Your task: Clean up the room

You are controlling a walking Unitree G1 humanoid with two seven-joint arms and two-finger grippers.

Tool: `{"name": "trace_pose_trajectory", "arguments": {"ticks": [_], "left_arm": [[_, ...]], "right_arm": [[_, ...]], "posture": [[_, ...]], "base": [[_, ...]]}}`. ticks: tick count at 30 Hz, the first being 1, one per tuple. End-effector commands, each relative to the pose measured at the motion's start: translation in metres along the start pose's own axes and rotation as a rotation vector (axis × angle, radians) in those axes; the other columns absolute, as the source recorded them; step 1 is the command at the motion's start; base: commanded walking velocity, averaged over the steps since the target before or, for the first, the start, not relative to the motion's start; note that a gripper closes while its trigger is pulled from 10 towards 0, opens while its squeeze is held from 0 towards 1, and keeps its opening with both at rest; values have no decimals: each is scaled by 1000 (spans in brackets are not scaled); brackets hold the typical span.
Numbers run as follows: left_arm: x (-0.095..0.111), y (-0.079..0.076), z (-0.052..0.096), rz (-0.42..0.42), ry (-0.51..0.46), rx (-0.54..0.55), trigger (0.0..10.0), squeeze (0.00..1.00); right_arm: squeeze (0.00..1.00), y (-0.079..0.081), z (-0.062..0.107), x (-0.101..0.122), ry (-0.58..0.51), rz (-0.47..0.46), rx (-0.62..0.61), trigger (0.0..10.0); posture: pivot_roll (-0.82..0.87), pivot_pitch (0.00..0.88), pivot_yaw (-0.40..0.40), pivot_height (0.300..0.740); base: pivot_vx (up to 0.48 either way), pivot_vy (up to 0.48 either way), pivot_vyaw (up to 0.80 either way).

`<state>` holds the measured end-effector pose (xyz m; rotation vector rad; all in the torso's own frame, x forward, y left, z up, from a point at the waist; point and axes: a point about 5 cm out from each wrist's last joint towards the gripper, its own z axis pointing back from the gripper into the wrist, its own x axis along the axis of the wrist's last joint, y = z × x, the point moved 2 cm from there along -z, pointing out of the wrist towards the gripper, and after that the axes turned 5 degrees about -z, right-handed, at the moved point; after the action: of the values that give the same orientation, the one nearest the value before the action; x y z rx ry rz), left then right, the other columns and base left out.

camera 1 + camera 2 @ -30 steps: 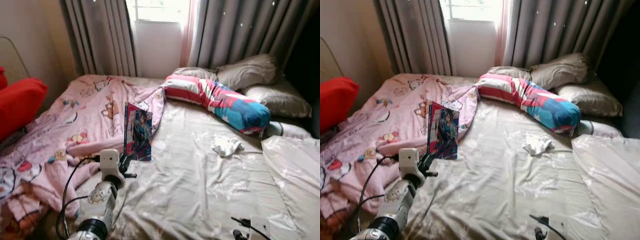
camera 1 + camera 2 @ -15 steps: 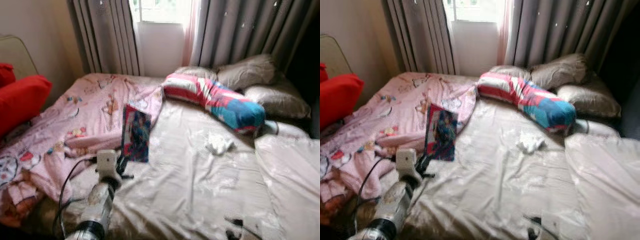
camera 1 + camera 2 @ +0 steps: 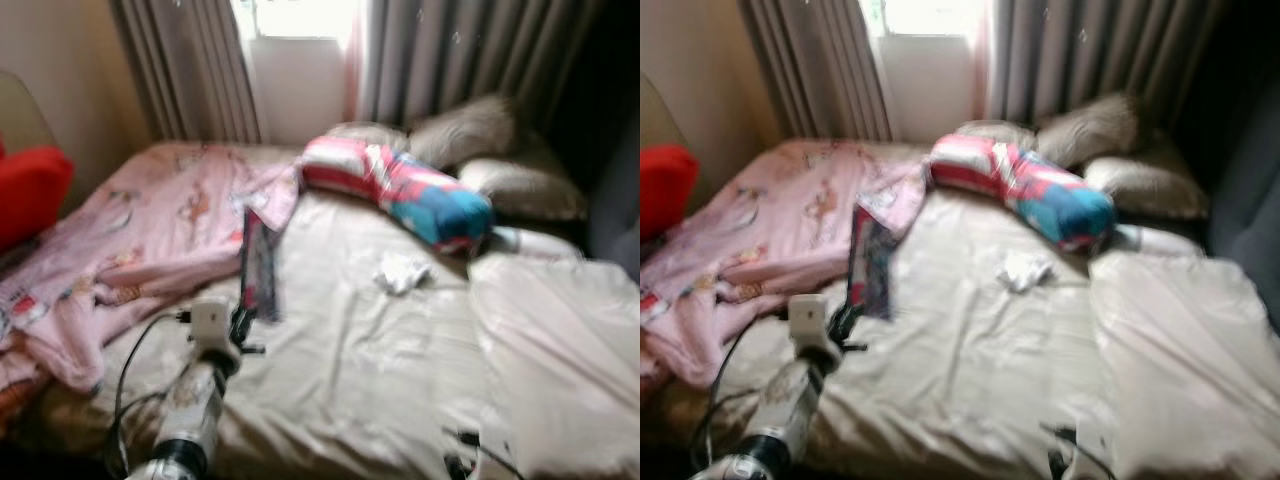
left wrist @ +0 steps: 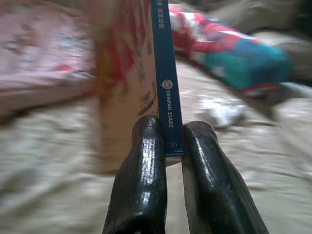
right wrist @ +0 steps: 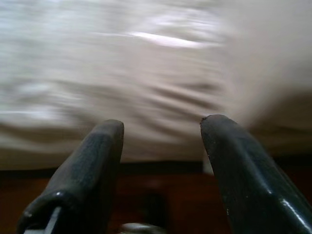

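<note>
Left wrist view shows the left end effector pinching the blue spine of a comic book, which stands upright over the near left part of the bed; I think the pinch should stay tight and the lift slow, since only a thin edge is held and the book could swing or slip. The pink blanket bunches up to the left and the striped bolster pillow and white crumpled tissue lie farther off to the right, so the flat sheet nearby is the open way, while the right end effector hangs with fingers spread at the bed's near edge.
</note>
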<state>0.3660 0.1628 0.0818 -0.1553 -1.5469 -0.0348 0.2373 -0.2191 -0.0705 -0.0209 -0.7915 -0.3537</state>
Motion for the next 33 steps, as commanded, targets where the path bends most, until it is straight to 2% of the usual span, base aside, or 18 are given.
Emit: {"name": "trace_pose_trajectory", "arguments": {"ticks": [1,19,33], "left_arm": [[13,2,-4,-34,-49,-15,10000,0],[10,3,-1,-41,-42,-13,10000,0],[5,0,0,-41,-17,-54,10000,0]], "right_arm": [[0,5,-1,2,-7,-3,8,10000],[0,4,-1,2,-7,0,10,10000],[0,5,-1,1,-6,3,13,10000]], "posture": [[-37,85,11,740],[-35,89,8,740],[-36,78,12,740]], "base": [[0,-296,0],[0,-292,0],[0,0,0]]}}
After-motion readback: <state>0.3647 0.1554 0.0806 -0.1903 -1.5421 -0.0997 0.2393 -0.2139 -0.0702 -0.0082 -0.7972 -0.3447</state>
